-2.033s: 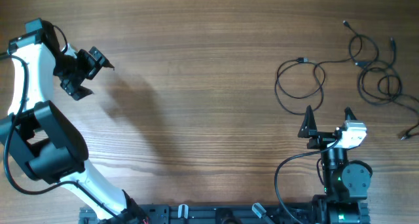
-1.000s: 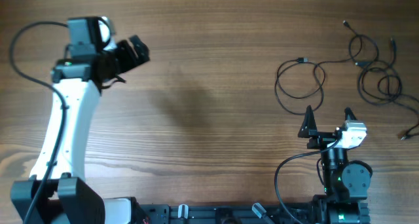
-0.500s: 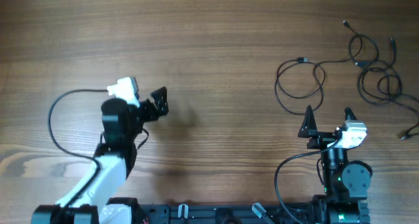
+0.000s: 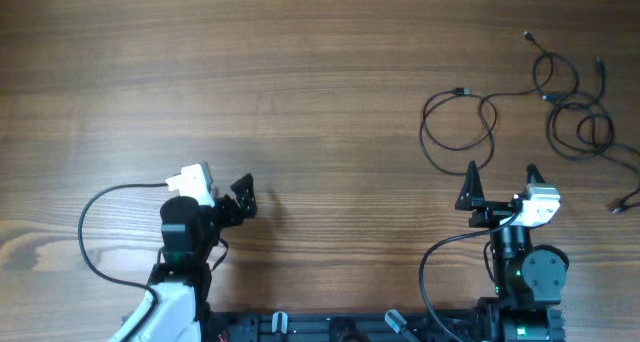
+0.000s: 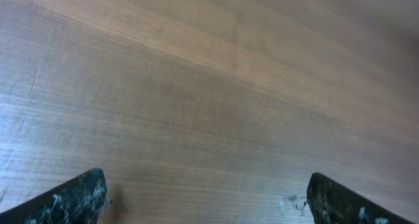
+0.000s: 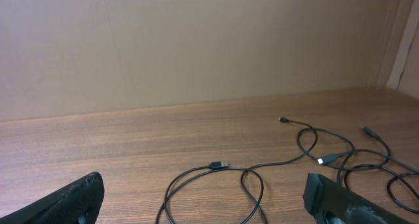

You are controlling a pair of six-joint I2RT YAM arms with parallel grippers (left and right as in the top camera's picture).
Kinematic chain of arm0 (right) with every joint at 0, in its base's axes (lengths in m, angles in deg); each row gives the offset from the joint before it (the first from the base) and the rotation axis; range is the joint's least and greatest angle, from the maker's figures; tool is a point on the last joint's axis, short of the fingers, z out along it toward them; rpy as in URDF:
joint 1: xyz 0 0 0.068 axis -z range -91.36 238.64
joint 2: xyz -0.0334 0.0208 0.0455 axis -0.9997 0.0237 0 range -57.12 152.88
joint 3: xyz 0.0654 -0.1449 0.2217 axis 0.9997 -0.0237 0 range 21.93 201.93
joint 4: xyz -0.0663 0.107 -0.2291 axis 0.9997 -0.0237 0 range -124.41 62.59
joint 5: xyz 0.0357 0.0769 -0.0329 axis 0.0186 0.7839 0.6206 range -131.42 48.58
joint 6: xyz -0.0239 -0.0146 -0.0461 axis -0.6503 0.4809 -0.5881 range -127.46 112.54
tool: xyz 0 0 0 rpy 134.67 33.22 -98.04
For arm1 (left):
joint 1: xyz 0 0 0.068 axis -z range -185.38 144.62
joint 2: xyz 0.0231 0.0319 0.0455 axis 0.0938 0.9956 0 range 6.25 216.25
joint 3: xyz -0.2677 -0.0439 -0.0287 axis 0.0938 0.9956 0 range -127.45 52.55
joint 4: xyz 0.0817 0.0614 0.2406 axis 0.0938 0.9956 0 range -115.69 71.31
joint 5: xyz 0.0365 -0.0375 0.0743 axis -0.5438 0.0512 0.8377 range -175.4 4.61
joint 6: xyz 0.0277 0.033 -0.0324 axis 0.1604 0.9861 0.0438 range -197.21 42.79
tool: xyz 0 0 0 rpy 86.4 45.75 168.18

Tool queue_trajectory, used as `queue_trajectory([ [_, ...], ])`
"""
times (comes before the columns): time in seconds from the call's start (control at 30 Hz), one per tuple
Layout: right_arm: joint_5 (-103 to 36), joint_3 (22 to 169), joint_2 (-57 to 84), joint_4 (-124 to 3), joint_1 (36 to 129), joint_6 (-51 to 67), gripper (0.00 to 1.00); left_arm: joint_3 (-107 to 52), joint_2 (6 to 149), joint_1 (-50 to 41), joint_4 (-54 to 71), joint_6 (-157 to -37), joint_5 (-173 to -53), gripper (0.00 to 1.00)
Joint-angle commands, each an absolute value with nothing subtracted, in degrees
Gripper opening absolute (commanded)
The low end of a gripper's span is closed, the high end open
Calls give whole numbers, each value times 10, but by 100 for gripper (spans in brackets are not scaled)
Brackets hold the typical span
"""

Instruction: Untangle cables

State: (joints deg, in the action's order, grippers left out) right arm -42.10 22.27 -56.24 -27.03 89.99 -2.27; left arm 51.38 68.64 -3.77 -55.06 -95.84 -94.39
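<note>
Hovering my left pincer (image 4: 243,196) and right pincer (image 4: 500,174), both spread wide and empty, over a grainy brown wooden desk (image 4: 320,72), thin black cables (image 4: 577,106) in tangled loops, small plugs at ends, far right, beyond my right pincer

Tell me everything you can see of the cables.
The cables are thin, black, flexible cords with small plug ends, and they look rubbery. They lie slack and flat on the wooden table, toward its far right. One stretch forms a wide loose loop with a plug pointing right. The rest overlap in smaller crossing loops beside it and trail toward the right edge. Only the table touches them.
</note>
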Motion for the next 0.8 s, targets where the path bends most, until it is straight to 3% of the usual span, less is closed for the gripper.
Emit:
queue_trajectory([
  [0.0,-427,222,-566,-269,902,-13,100,523,633,-38,-508,-957,-930,100],
  [0.3,-427,222,-566,-269,902,-13,100,522,362,-37,-223,-957,-897,100],
  [0.53,-427,222,-566,-269,902,-13,100,522,98,-25,-213,-893,-894,100],
  [0.67,-427,222,-566,-269,902,-13,99,522,64,-25,-212,-758,-893,100],
  [0.77,-427,222,-566,-269,902,-13,100,522,64,-25,-212,-729,-887,100],
])
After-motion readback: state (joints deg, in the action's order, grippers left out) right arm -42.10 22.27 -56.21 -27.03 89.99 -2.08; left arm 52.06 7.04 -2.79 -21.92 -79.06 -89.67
